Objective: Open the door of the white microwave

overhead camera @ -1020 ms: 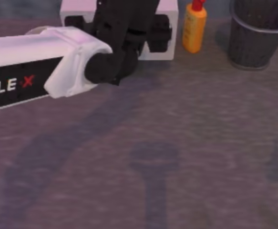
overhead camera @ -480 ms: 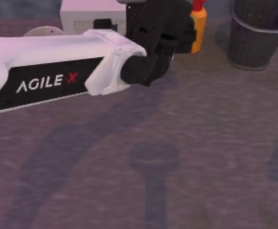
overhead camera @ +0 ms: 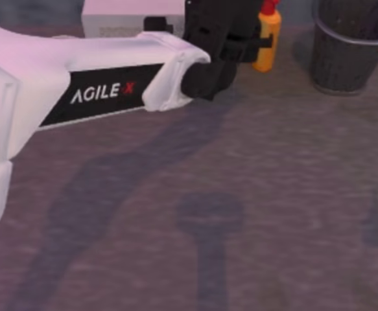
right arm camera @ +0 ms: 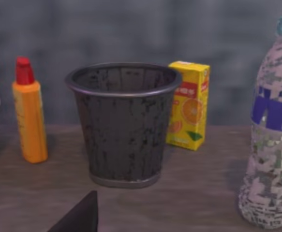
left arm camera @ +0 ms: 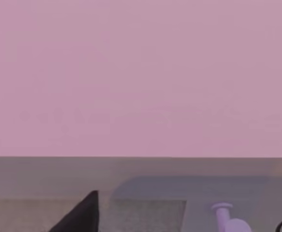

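Reading "AGILE X", the left arm (overhead camera: pixel 104 91) reaches the white microwave (overhead camera: pixel 127 16); finger state unclear.

Readable lettering: one brand mark on the left arm

The left arm (overhead camera: pixel 78 84) carries "AGILE X" in white letters, the X in red, on a black panel. The yellow juice carton (right arm camera: pixel 187 104) shows an orange picture, but its print cannot be read.

Orange bottle (right arm camera: pixel 30 116), red cap, beside dark mesh bin (right arm camera: pixel 124 124); yellow juice carton (right arm camera: pixel 188 105) behind bin; patterned water bottle (right arm camera: pixel 272 135) set apart
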You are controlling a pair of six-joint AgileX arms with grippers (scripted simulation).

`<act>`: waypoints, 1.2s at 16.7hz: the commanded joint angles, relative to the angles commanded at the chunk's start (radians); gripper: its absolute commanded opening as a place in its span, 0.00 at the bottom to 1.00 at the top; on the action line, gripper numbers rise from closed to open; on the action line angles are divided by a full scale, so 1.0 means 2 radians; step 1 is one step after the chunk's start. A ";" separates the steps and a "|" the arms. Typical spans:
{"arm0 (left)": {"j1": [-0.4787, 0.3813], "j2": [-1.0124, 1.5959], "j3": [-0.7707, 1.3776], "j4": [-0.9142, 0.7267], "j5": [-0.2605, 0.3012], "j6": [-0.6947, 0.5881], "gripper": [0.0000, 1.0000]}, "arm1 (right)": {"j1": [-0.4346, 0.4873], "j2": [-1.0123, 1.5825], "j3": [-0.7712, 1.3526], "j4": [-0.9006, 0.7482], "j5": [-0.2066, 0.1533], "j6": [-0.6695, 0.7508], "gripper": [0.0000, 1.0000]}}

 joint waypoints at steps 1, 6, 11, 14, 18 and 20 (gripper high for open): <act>0.005 0.011 0.010 0.003 0.005 0.003 1.00 | 0.000 0.000 0.000 0.000 0.000 0.000 1.00; 0.009 0.017 0.016 0.005 0.008 0.005 1.00 | 0.000 0.000 0.000 0.000 0.000 0.000 1.00; 0.009 0.017 0.016 0.005 0.008 0.005 0.62 | 0.000 0.000 0.000 0.000 0.000 0.000 1.00; 0.009 0.017 0.016 0.005 0.008 0.005 0.40 | 0.000 0.000 0.000 0.000 0.000 0.000 1.00; 0.009 0.017 0.016 0.005 0.008 0.005 0.10 | 0.000 0.000 0.000 0.000 0.000 0.000 1.00; 0.009 0.017 0.016 0.005 0.008 0.005 0.00 | 0.000 0.000 0.000 0.000 0.000 0.000 1.00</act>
